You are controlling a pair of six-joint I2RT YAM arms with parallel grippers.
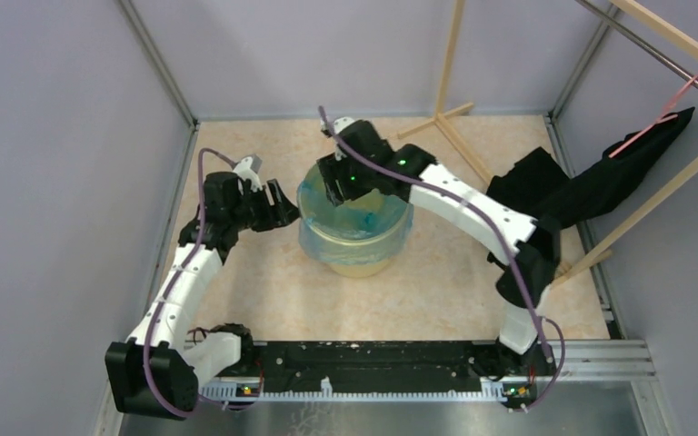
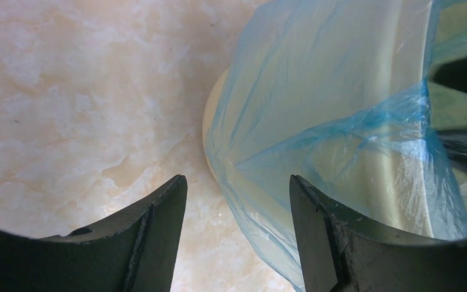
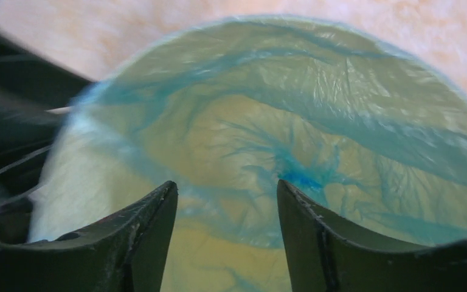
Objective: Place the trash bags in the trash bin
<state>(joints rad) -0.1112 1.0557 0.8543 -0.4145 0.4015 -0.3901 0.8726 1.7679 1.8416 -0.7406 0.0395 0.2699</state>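
We find the bag (image 1: 363,221) lining the bin (image 1: 364,268) at centre frame on the counter (image 1: 445,282), its film draped over the rim. The left fingers (image 2: 164,213) stand wide beside the bin's left rim, holding nothing. The right fingers (image 3: 158,213) stand wide above its mouth, likewise holding nothing.

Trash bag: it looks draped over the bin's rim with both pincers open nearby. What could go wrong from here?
1. The left pincer stands open right beside the trash bin, close to the trash bag film on its wall; pulling away could snag the film and drag it off the rim.
2. The right pincer hangs open over the bag's inside; dipping lower might catch the film and lift the liner out.
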